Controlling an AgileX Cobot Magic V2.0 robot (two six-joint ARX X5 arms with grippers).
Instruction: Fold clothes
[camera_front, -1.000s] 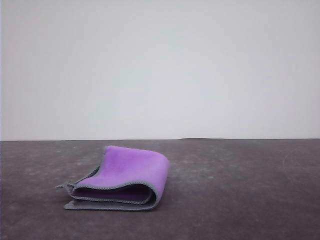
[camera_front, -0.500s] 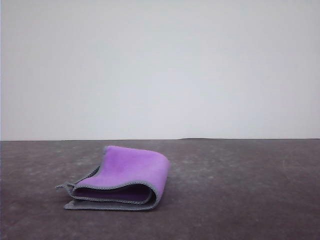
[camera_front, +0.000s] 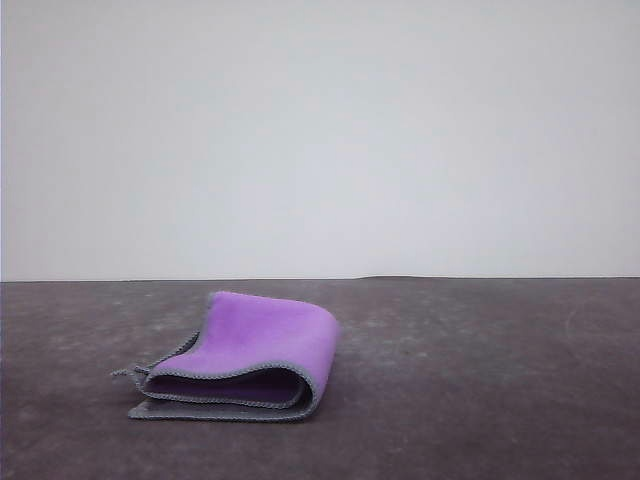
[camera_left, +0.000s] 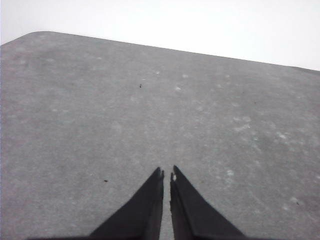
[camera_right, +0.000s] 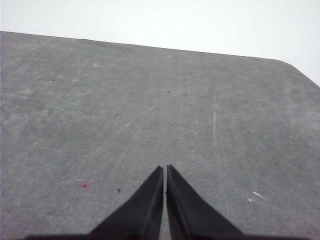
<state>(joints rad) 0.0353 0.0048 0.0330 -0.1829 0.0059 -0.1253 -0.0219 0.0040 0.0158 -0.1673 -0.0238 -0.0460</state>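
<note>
Front view. The cloth (camera_front: 245, 358) lies on the dark grey worktop (camera_front: 480, 380), toward its near edge and left of the middle. It is already doubled over: the purple face shows on top, a rounded fold runs along its right side, and the grey stitched edges are stacked toward the left and the near side. I count several layers in that open side, so I judge that more than one fold has been made. The layers gape a little at the near edge and one corner sticks out at the left; the stack is loose, not pressed flat. Nothing touches the cloth.

Left wrist view. My left gripper (camera_left: 167, 173) hangs over bare worktop, its fingers (camera_left: 150, 200) drawn together with only a hairline between the tips and nothing held between them. A rounded corner of the worktop is visible far ahead.

Right wrist view. My right gripper (camera_right: 165, 169) is in the same condition: fingers (camera_right: 185, 205) closed tip to tip, empty, above bare worktop marked with faint scratches and specks.

Assessment. I judge the folding essentially complete, with both arms clear of the cloth. What could remain, at most, is flattening the stack or squaring the stray corner.
</note>
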